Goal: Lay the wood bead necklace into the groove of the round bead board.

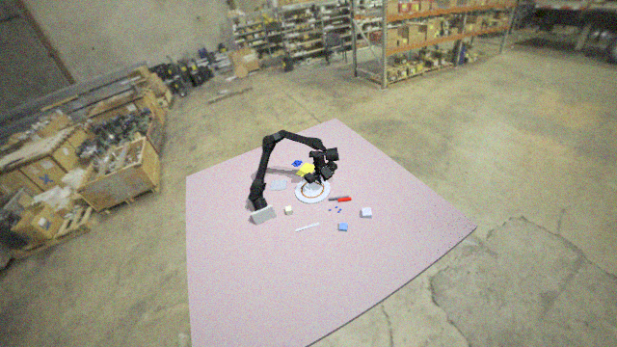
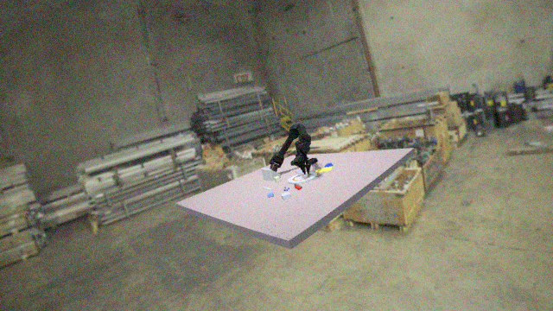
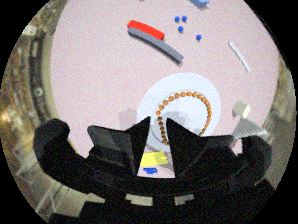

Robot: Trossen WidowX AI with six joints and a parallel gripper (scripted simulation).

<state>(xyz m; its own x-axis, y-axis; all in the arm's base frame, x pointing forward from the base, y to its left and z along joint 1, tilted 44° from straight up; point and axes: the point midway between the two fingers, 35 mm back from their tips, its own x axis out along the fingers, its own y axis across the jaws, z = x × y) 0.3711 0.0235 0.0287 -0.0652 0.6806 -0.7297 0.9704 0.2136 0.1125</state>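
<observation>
The white round bead board (image 1: pixel 312 200) (image 3: pixel 175 80) lies flat under the gripper. The orange-brown wood bead necklace (image 3: pixel 189 94) lies on it as a loop. In the wrist view its top and right side curve round, while its left strand runs nearly straight down between the fingers. Whether each bead sits in the groove cannot be told. My black gripper (image 1: pixel 315 181) (image 2: pixel 308 174) (image 3: pixel 159 119) is low over the board with its tips a little apart. Left-strand beads show in the gap, not visibly pinched. The fingers hide the loop's lower part.
A red and grey tool (image 1: pixel 344 199) (image 3: pixel 145 28) lies beside the board. A yellow piece (image 1: pixel 306 169) (image 3: pixel 154 159) and a blue piece (image 1: pixel 297 163) lie behind it. A cream cube (image 1: pixel 288 210), grey wedge (image 1: pixel 262 215), white stick (image 1: pixel 307 226), blue block (image 1: pixel 342 226) and white block (image 1: pixel 366 212) stand around.
</observation>
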